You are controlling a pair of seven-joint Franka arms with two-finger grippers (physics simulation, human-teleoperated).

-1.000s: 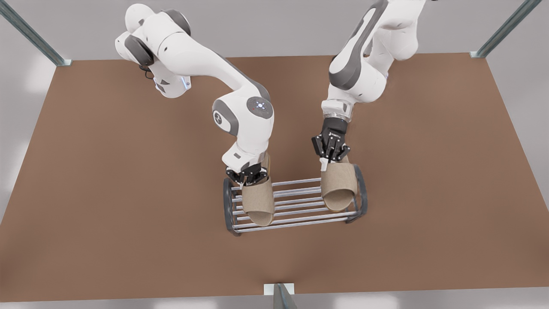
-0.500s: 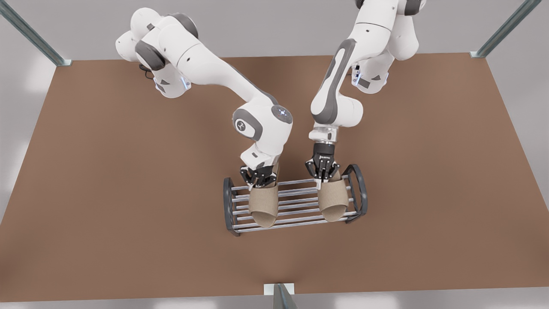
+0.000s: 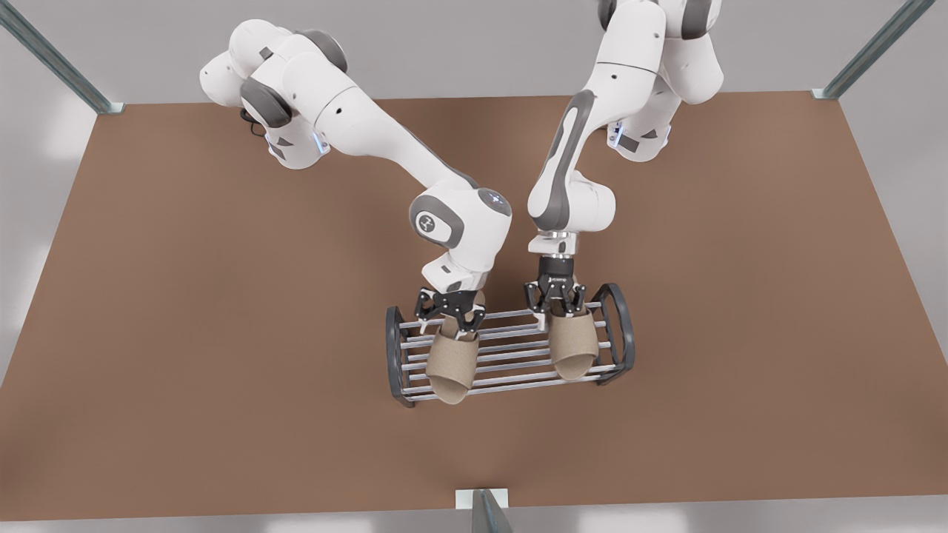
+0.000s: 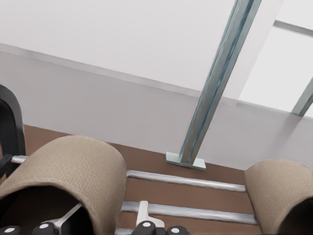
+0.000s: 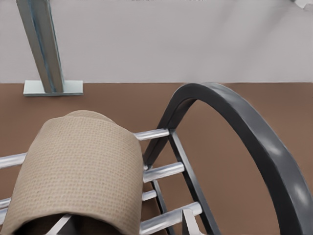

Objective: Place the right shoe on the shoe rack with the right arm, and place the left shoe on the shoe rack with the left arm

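Low shoe rack of silver bars between two dark rounded end frames, standing on the brown desk near its middle. Two tan open-toed slippers lying across the bars, well apart, toes pointing away from the arms.

On the front view's left: right slipper, a little askew, toe reaching just past the rack's outermost bar. Right gripper at the mouth of its upper. In the right wrist view, fingers spread wide, one inside the slipper's mouth and the other out beside the end frame, clear of the fabric and clamping nothing.

On the front view's right: left slipper, lying within the bars just beside the other end frame. Left gripper low at the mouth of its upper. In the left wrist view, fingers parted either side of the slipper's upper, narrower than the other pair, with a gap to the fabric on the outer side. Second slipper farther along the bars there, and a metal post at the desk's edge beyond.
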